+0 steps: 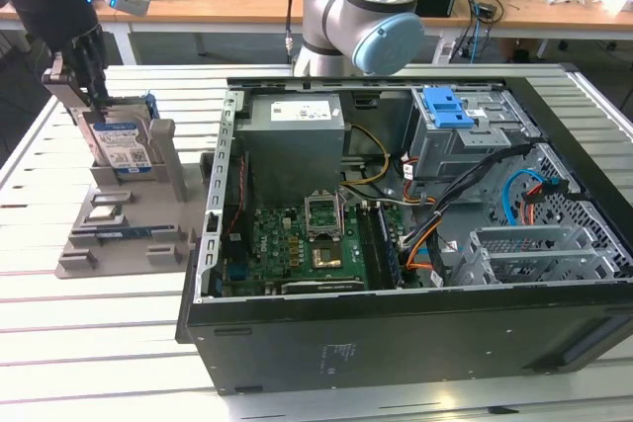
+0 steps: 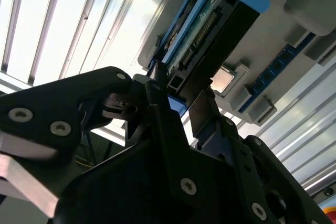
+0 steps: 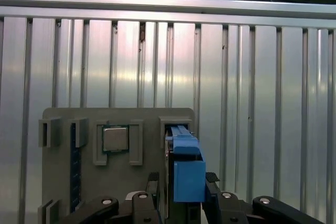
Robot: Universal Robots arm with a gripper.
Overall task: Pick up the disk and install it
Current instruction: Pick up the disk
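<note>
1. The gripper [image 1: 94, 94] hangs over the grey holder [image 1: 166, 200] on the slatted surface [image 1: 89, 343], at the exterior view's left.
2. Its jaws are open around the upper edge of the disk [image 3: 187, 167], one on each side.
3. The disk [image 1: 127, 153] stands upright in the holder's slot, beside the open computer case [image 1: 396, 338].

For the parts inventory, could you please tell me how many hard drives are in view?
1. The disk stands on edge in the grey holder at the exterior view's left, with the gripper at its top. The case's drive cage could hide others.
</note>
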